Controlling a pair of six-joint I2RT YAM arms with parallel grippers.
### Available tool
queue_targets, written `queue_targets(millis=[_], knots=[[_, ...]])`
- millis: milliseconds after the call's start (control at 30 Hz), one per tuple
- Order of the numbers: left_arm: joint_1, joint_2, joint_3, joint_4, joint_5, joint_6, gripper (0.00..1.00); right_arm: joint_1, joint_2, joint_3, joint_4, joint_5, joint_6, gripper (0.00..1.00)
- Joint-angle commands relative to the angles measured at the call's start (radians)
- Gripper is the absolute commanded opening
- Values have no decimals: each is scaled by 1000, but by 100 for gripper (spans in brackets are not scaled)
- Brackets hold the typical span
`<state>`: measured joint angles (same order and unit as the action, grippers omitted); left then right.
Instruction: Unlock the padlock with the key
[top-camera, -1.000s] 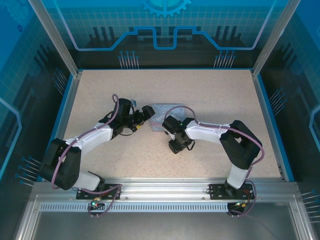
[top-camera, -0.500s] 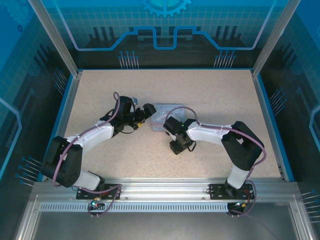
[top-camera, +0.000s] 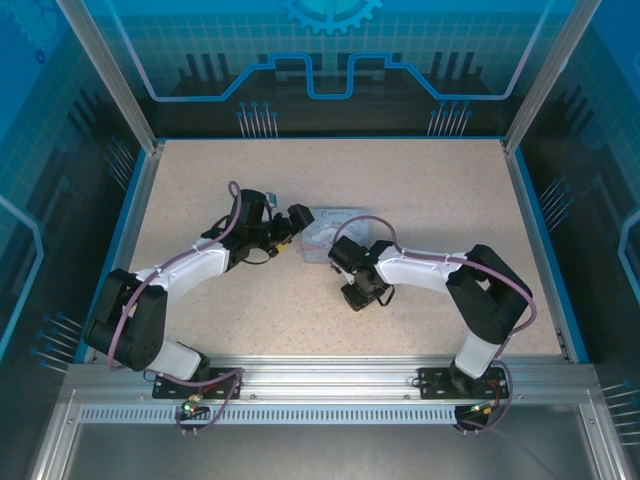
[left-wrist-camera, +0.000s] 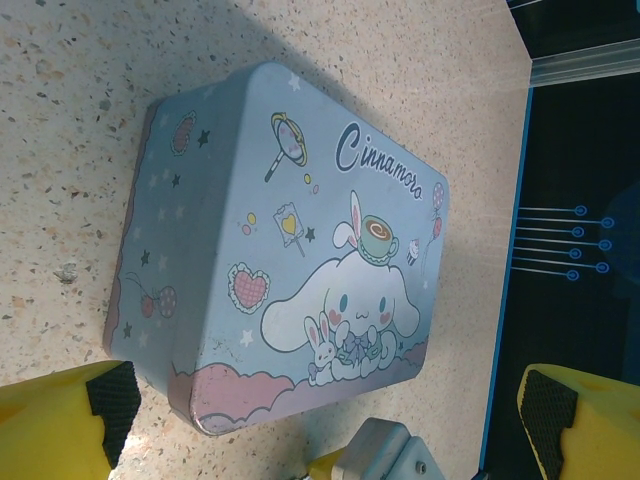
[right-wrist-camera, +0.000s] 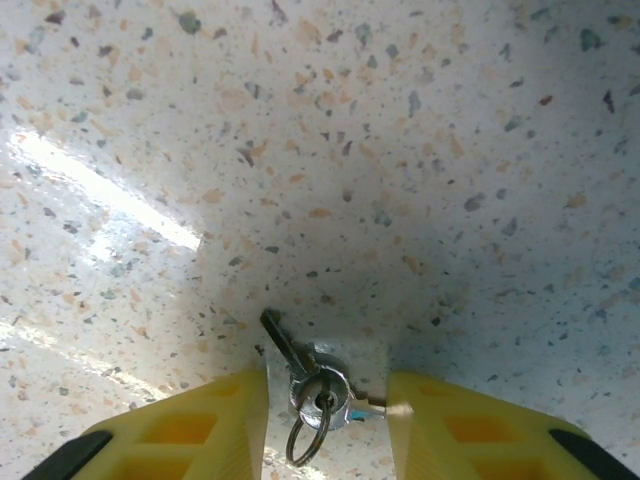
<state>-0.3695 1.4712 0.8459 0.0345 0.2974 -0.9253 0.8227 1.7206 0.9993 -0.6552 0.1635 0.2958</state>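
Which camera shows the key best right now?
Right wrist: the key shows sharp and close between the fingers of the right hand. Top view: too small to tell. Left wrist faces the tin.

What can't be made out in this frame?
The padlock's place: too small to tell in the top view, arms crowding the tin.
Whether the right pincer touches the key: right wrist view, contact shadowed.
Tin's near corner: left wrist view, behind a grey part.
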Motion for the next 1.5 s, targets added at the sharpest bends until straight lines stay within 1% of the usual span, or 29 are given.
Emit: queue_targets(millis=[0, 100, 167, 333, 567, 667, 700, 733, 933, 1033, 1233, 1467], knots=[[-2, -20, 7, 5, 26, 3, 99, 22, 26, 6, -38, -8, 18, 34], [-1, -22, 7, 10, 28, 0, 99, 37, 45, 23, -53, -5, 46, 31], [-1, -22, 9, 13, 28, -1, 99, 45, 64, 42, -76, 10, 81, 25], [-1, -24, 12, 14, 31, -1, 99, 65, 90, 80, -92, 3, 142, 18], [0, -27, 8, 15, 32, -2, 99, 66, 87, 85, -71, -11, 169, 14], [0, -30, 6, 18, 33, -2, 99, 66, 86, 87, -73, -3, 167, 14], [0, -29, 5, 18, 34, -3, 99, 67, 86, 88, -72, -3, 167, 15], [0, -29, 6, 20, 35, -2, 99, 66, 82, 87, -73, -2, 167, 18], [0, -35, 6, 20, 36, -3, 99, 66, 16, 74, -74, 14, 195, 42], [1, -38, 5, 19, 36, -4, 99, 66, -30, 59, -73, 16, 215, 49], [0, -40, 3, 21, 36, -4, 99, 70, -70, 31, -82, 14, 241, 51], [0, -47, -4, 21, 34, -4, 99, 84, -56, 5, -75, 16, 269, 51]])
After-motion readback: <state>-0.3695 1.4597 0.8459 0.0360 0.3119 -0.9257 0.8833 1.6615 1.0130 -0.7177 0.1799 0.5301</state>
